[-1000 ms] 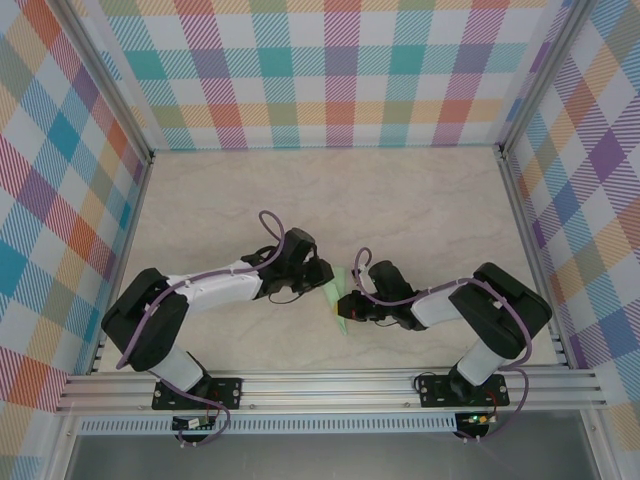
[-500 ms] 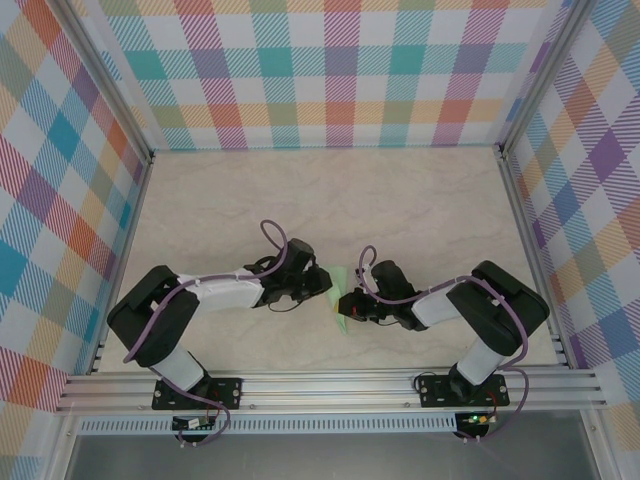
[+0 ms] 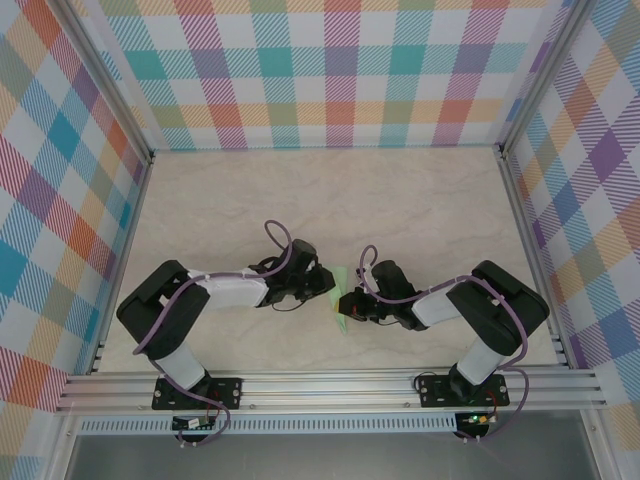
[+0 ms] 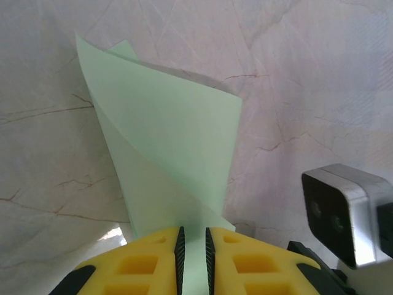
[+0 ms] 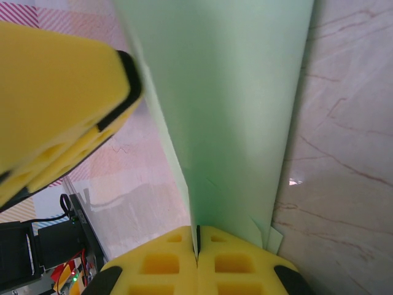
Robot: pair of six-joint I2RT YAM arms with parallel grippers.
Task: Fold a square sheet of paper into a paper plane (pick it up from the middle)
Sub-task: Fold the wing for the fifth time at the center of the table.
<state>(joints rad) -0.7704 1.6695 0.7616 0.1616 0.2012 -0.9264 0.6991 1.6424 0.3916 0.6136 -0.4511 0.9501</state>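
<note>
The square sheet of paper [image 3: 341, 300] is pale mint green and folded into a long, narrow shape between the two grippers near the table's front middle. My right gripper [image 3: 346, 306] is shut on its lower edge; in the right wrist view the sheet [image 5: 227, 110] rises from the closed pads [image 5: 198, 236]. My left gripper [image 3: 328, 287] sits at the sheet's other side. In the left wrist view its yellow fingers [image 4: 193, 236] stand a narrow gap apart, with the curled sheet [image 4: 172, 153] running into that gap. Both left fingers show beside the paper.
The marble-patterned table [image 3: 330, 200] is walled by checked panels on three sides, with an aluminium rail [image 3: 330, 385] along the front. The right wrist's camera housing [image 4: 347, 212] is close beside the left fingers.
The left arm has lowered and slid its gripper slightly forward and right, up to the paper. Its jaws have narrowed a little. The right gripper and the paper have stayed put.
</note>
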